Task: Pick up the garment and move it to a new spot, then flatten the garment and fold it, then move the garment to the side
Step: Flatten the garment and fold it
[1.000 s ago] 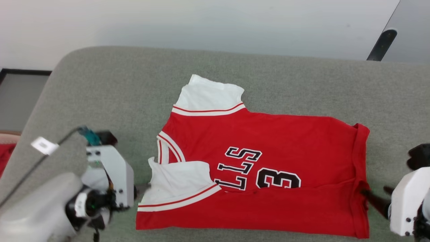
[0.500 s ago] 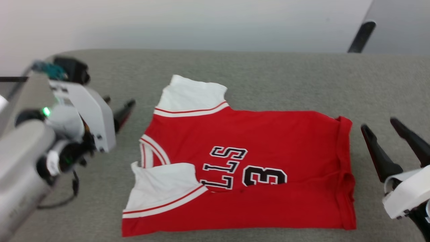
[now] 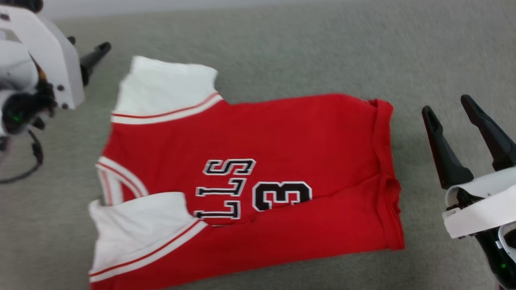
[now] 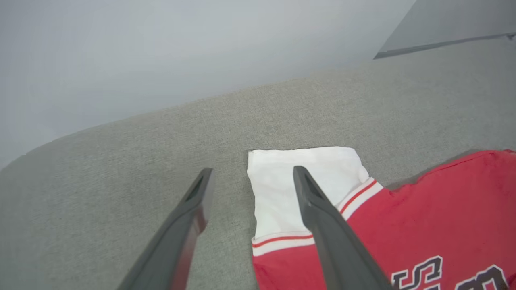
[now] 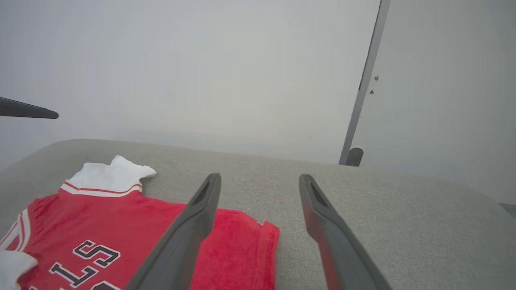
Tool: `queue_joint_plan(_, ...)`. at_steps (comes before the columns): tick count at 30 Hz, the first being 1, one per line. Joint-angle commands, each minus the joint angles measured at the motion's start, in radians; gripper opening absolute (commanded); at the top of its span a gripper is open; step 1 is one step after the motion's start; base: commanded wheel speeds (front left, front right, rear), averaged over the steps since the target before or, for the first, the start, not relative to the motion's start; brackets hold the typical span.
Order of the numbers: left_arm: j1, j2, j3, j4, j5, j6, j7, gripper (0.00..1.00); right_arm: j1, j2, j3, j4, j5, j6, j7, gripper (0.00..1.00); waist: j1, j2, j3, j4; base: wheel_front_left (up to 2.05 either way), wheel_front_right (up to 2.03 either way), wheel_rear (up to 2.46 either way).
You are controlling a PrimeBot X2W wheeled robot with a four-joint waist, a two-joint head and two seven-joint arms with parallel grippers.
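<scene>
Holds nothing in the left tool (image 4: 252, 171), spread wide and raised over the far left part of the grey worktop (image 3: 290, 44). Points, in the left wrist view, one dark finger (image 4: 183, 229) over bare grey fabric and the other across the far sleeve (image 4: 274, 189); cannot tell whether it touches the cloth. Holds nothing in the right tool (image 3: 446, 104) either, likewise spread wide, off to the right of the garment (image 3: 282, 137) and apart from it, fingers aimed away from the robot. Puts, in the right wrist view, one finger of that tool in front of the red cloth beside the hem (image 5: 268, 241) and the other in front of bare grey.

Finds the garment lying flat on the worktop between the two tools, turned sideways: collar and sleeves to the robot's left, hem to the right. Shows the near long edge folded up over the front, covering part of the print, so reads only "LLS" (image 3: 223, 189) and "3" (image 3: 282, 195), black with white outline. Lays the near sleeve (image 3: 137, 225), white with red-striped trim, folded onto the red body; leaves the far sleeve spread out on the grey. Blurs slightly in the head view. Meets, beyond the worktop, a pale wall (image 5: 181, 60) and a thin dark upright strip (image 5: 365, 92).
</scene>
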Motion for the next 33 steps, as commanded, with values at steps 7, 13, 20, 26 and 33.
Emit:
queue_joint_plan(7, -0.080, -0.006, -0.020, 0.122, 0.001, -0.035, 0.107, 1.00, -0.036, 0.011, 0.020, 0.019, 0.006, -0.001, -0.051, 1.00, 0.0000, 0.0000, 0.179, -0.145, 0.00, 0.00, 0.00)
queue_joint_plan(13, -0.111, -0.024, -0.027, 0.220, -0.019, -0.036, 0.176, 1.00, -0.041, 0.016, 0.021, 0.031, 0.008, -0.001, -0.062, 1.00, 0.0000, 0.0000, 0.200, -0.160, 0.00, 0.00, 0.00)
queue_joint_plan(20, -0.113, -0.061, -0.053, 0.299, -0.036, -0.016, 0.269, 1.00, -0.048, 0.019, 0.019, 0.036, 0.010, -0.001, -0.060, 1.00, 0.0000, 0.0000, 0.209, -0.162, 0.00, 0.00, 0.00)
queue_joint_plan(26, -0.109, -0.099, -0.055, 0.335, -0.063, 0.003, 0.318, 0.00, -0.057, 0.024, 0.017, 0.037, 0.012, -0.001, -0.056, 1.00, 0.0000, 0.0000, 0.215, -0.160, 0.00, 0.00, 0.00)
queue_joint_plan(33, -0.128, -0.112, -0.040, 0.335, -0.059, -0.029, 0.268, 0.00, -0.062, 0.022, 0.008, 0.050, 0.026, -0.001, -0.027, 1.00, 0.0000, 0.0000, 0.192, -0.140, 0.00, 0.00, 0.00)
